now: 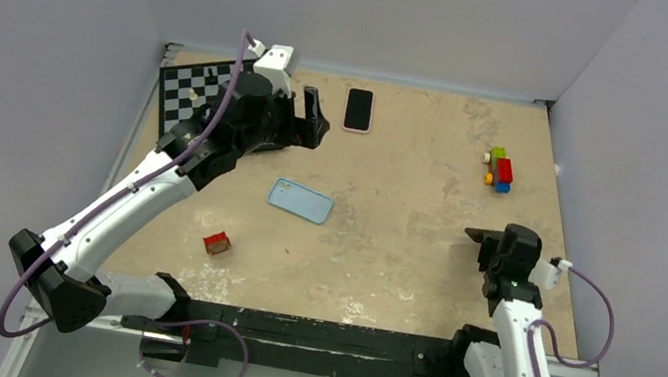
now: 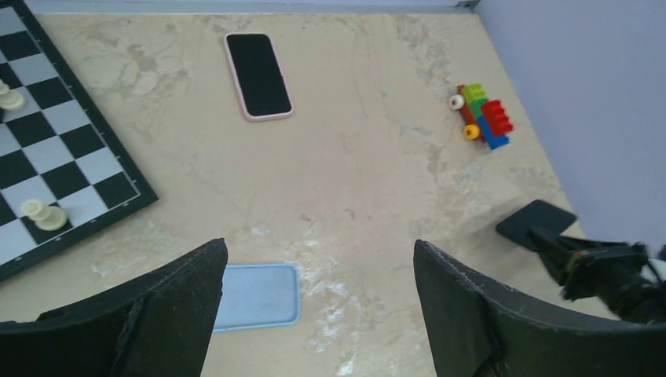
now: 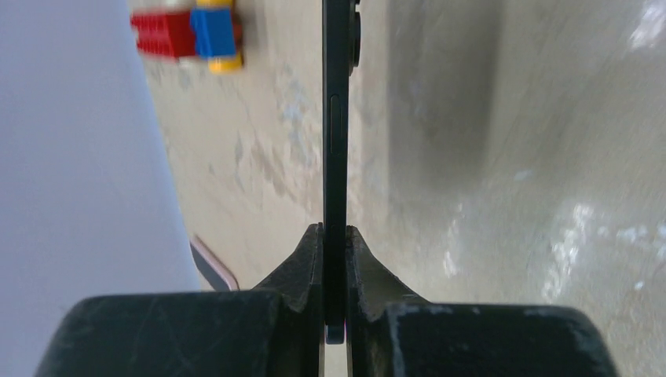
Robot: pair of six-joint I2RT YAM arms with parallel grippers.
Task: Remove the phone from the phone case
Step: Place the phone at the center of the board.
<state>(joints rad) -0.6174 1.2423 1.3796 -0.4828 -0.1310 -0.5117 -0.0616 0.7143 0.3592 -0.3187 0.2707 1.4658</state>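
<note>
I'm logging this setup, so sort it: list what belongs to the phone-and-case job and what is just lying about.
Job: dark phone, clamped in the right hand; blue case, lying apart from it.
Lying about: chessboard, brick toy, red block, pink-edged phone.

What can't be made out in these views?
- Dark phone: right wrist view shows only its edge, clamped between the right fingers; its face is hidden.
- Blue case: left wrist view, one end hidden behind a left finger.
- Red object: top view, too small to identify.
</note>
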